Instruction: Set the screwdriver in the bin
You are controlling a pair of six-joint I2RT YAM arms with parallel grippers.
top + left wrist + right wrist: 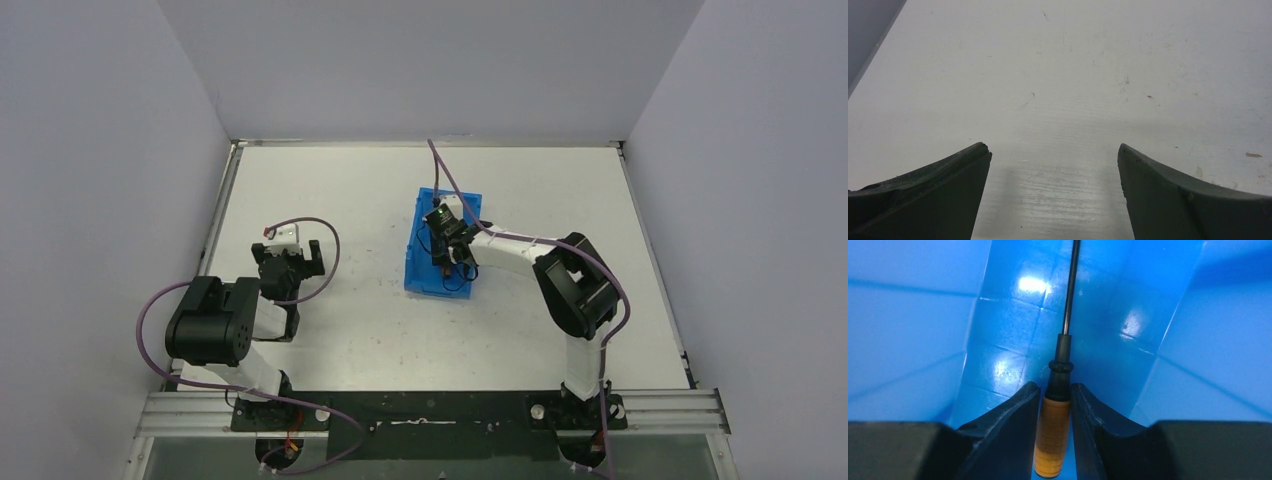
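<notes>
The bright blue bin [425,278] stands near the middle of the table. My right gripper [447,238] is lowered inside it. In the right wrist view the right gripper [1055,386] is shut on the orange handle of the screwdriver [1053,430]. The thin black shaft points away over the bin's floor, and the blue walls [908,340] rise on both sides. The screwdriver is hidden under the gripper in the top view. My left gripper [288,250] is open and empty over bare table at the left, and it also shows in the left wrist view [1054,147].
The white table [350,190] is walled by grey panels at the left, back and right. A metal rail [440,410] runs along the near edge by the arm bases. Purple cables loop from both arms.
</notes>
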